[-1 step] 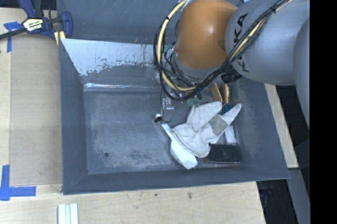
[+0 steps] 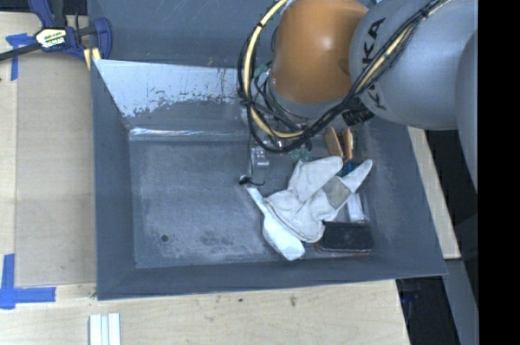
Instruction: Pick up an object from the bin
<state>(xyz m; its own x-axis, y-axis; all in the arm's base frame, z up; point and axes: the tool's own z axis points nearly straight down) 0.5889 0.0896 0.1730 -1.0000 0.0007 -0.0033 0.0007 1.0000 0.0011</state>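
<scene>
Gripper (image 2: 253, 171) low over grey metal bin's upper-right part, open or closed I cannot tell; crumpled white cloth (image 2: 302, 205) just beside it, toward lower-right corner; best centre over cloth's bunched part, clear of flat black block (image 2: 347, 238).

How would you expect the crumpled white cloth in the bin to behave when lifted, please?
The white cloth lies in soft folds, so it would probably droop. Thin fabric, likely light. Touching the black block, it might drag that along.

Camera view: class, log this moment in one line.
gripper: behind white cloth | white cloth: crumpled, right side of bin | black block: beside cloth, front right
</scene>
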